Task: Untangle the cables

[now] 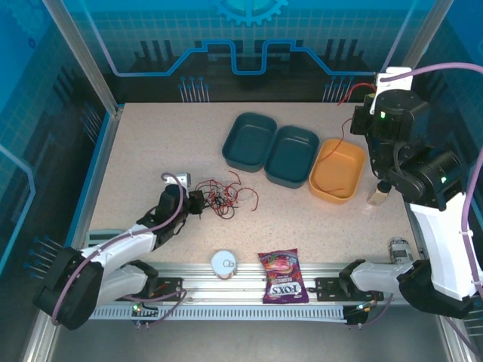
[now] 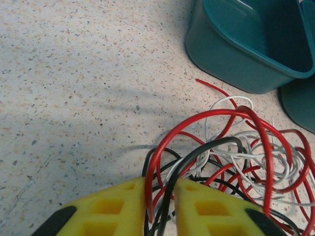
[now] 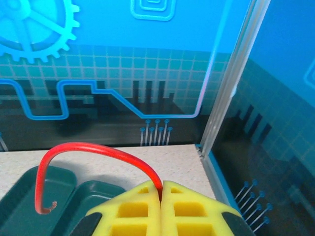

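The cables (image 1: pixel 223 194) lie as a small tangle of red, black and white wire on the speckled table, left of centre. My left gripper (image 1: pixel 198 202) sits at the tangle's left edge. In the left wrist view its yellow jaws (image 2: pixel 161 183) stand a little apart, open. A red cable (image 2: pixel 216 114) and a black cable (image 2: pixel 211 147) run loosely through the gap, and white wire (image 2: pixel 275 162) coils beyond. My right gripper (image 1: pixel 370 113) is raised at the back right. In the right wrist view it (image 3: pixel 161 184) is shut on a separate red cable (image 3: pixel 98 147) that arches left.
Two teal trays (image 1: pixel 249 139) (image 1: pixel 293 154) and an orange tray (image 1: pixel 337 170) sit mid-table. A candy bag (image 1: pixel 281 275) and a white round lid (image 1: pixel 224 263) lie at the near edge. A small bottle (image 1: pixel 379 194) stands by the right arm. Glass walls enclose the table.
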